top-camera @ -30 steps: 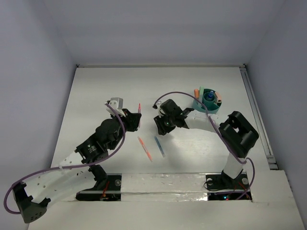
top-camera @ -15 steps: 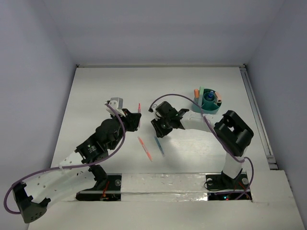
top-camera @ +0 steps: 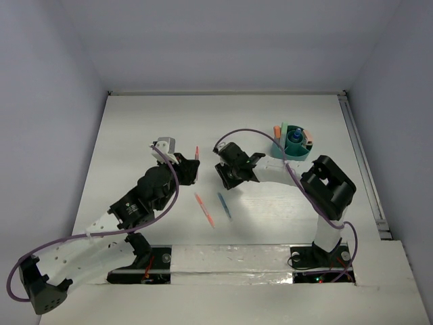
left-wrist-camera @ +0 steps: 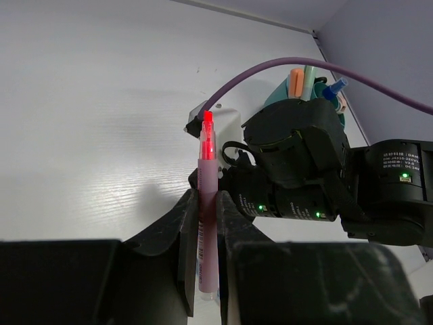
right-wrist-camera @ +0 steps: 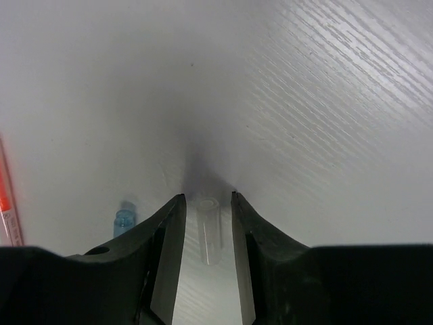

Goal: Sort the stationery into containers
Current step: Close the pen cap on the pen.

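**Top view.**
- Left gripper point(top-camera: 190, 167): clamped on a pink pen point(top-camera: 197, 152). The pen's red tip points toward the far edge, just left of the worktop's point(top-camera: 149, 122) centre.
- Right gripper point(top-camera: 226, 179): low over the centre, just beside the left one. Its jaw state is not legible here.
- Cup point(top-camera: 300, 153): in the far-right quarter, already holding several items.
- Orange pen point(top-camera: 204, 210) and blue pen point(top-camera: 224, 206): loose, side by side, toward the near edge between the two arms. Their long axes run roughly near-to-far.

**Left wrist view.**
- Pink pen: pinched between both fingers, its axis in line with them.
- Cup: ahead and to the right of the pen, beyond the right gripper's body, which stands in the direct path.
- Judged: the right arm is the nearer to the cup.

**Right wrist view.**
- Fingers point(right-wrist-camera: 169, 233): slightly parted, straddling a small clear tube point(right-wrist-camera: 210, 230) lying on the worktop.
- Slivers of surface show at each side of the tube, so no pinch yet.
- Tube: its long axis runs along the fingers.
- Blue pen: its end is just left of the left finger.
- Orange pen: at the view's left edge.
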Controlling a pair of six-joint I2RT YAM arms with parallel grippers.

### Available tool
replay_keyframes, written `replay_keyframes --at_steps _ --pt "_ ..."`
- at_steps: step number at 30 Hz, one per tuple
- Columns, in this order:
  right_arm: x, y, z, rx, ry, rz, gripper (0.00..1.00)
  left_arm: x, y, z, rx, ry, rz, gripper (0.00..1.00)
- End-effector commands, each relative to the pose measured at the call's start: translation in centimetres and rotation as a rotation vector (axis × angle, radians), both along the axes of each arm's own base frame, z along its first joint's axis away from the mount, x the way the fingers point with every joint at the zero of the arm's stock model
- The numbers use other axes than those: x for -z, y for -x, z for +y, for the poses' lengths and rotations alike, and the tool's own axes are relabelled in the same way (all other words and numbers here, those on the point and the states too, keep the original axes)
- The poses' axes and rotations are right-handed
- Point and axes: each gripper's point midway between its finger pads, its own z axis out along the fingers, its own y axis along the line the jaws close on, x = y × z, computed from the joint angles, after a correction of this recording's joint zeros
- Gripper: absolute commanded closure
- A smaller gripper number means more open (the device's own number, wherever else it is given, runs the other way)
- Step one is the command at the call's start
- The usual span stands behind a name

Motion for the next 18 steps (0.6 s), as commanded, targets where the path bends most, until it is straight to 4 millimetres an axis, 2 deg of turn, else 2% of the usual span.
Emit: replay_keyframes --at_steps 1,5,9,14,15,18 --pt "0.7 0.2 -1.5 0.043 0.072 -0.008 0.58 -1.2 -0.2 -0.3 0.005 0.036 -0.037 1.00" --pt "1.2 0.5 -2.0 0.049 0.082 -0.003 0.58 -1.4 -0.2 -0.1 0.000 0.039 -0.042 1.00" --pt "1.4 0.5 -2.4 0.053 0.097 -0.008 0.70 -1.8 -0.2 0.0 -0.001 0.046 -0.048 1.00" --pt "1.7 1.0 -2.8 0.016 0.128 0.009 0.78 -1.6 -0.2 -0.1 0.003 0.043 -0.041 1.00" --pt "1.6 1.0 -2.9 0.017 0.131 0.007 0.87 -1.4 -0.2 -0.2 0.004 0.040 -0.036 1.00" --pt "1.4 0.8 -3.1 0.028 0.130 -0.007 0.98 -1.3 -0.2 -0.4 0.011 0.045 -0.033 1.00"
